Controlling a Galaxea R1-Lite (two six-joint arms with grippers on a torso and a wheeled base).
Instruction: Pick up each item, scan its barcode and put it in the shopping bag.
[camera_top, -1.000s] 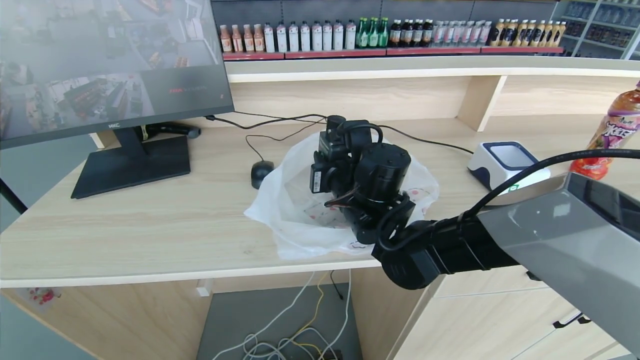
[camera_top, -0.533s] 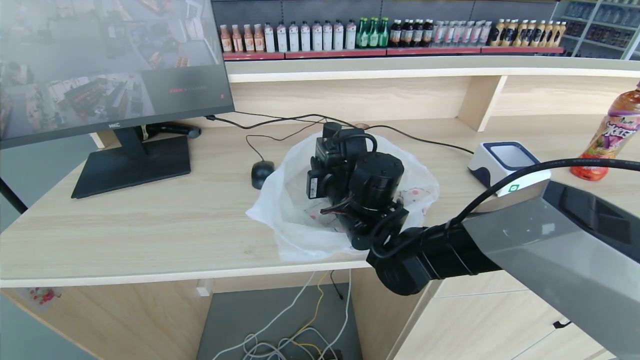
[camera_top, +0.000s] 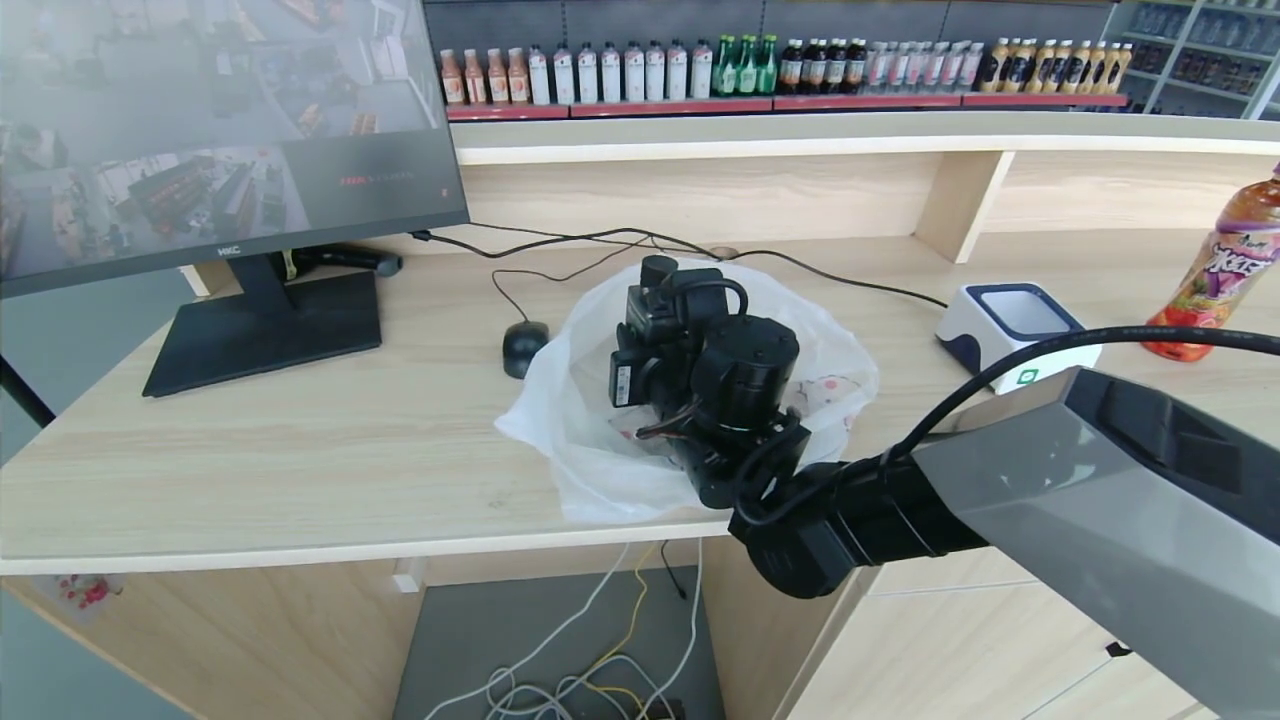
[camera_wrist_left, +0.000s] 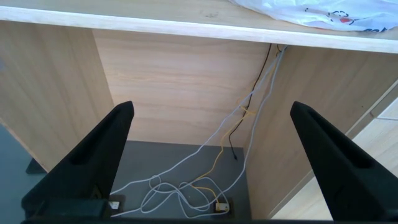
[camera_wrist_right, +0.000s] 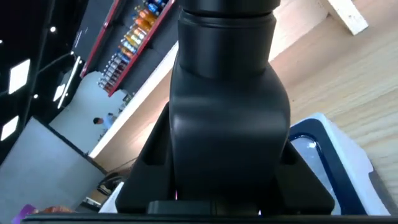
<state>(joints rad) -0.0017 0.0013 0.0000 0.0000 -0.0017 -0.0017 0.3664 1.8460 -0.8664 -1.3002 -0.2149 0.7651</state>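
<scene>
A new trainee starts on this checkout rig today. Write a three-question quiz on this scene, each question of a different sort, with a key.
1. True or false: the bottle stands on the counter to the robot's right of the scanner.
2. The wrist of the right arm is over which thing? A. the bottle B. the scanner C. the shopping bag
3. In one word: is the left tool, down below the counter's edge, open or shut?

Key: 1 true; 2 C; 3 open.
</scene>
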